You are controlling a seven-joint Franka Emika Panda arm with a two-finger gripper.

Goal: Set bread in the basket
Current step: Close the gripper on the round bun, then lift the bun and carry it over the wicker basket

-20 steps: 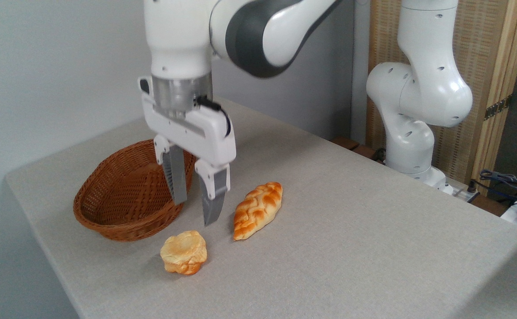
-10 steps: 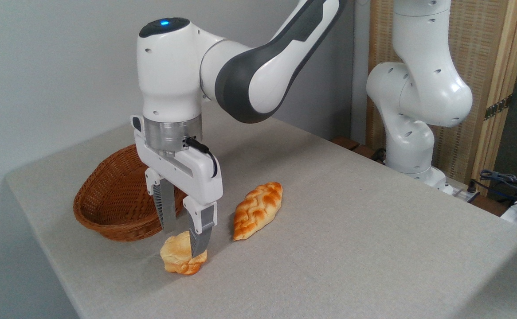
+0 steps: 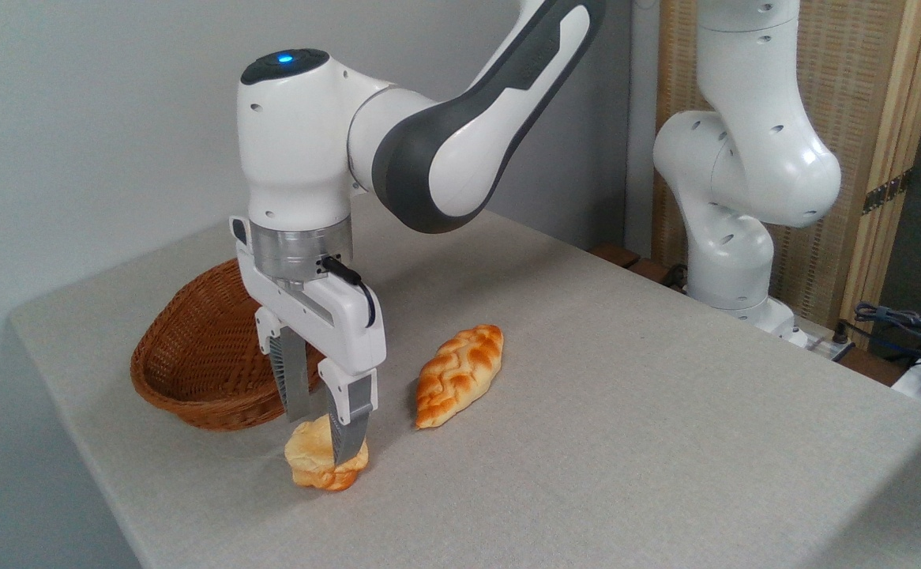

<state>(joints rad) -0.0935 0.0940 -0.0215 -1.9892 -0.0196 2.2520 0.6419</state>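
Observation:
The bread (image 3: pixel 308 458), a small pale-golden bun with an orange-brown lower edge, rests on the table. My gripper (image 3: pixel 321 433) points straight down over it, and its grey fingers (image 3: pixel 347 423) are open around the bun's top on two sides, one behind and one in front. The bun still touches the table. The basket (image 3: pixel 192 356), oval brown wicker, stands just behind and to the left of the gripper with nothing visible in it.
A longer braided orange-glazed loaf (image 3: pixel 460 374) lies to the right of the gripper. The table (image 3: pixel 626 411) runs on in front of and to the left of the bun. The arm's white base (image 3: pixel 733 261) stands at the back right, with cables (image 3: pixel 915 328) beyond it.
My gripper came down and forward from beside the basket onto the bun, and its fingers stayed open. The bun, loaf and basket have not moved.

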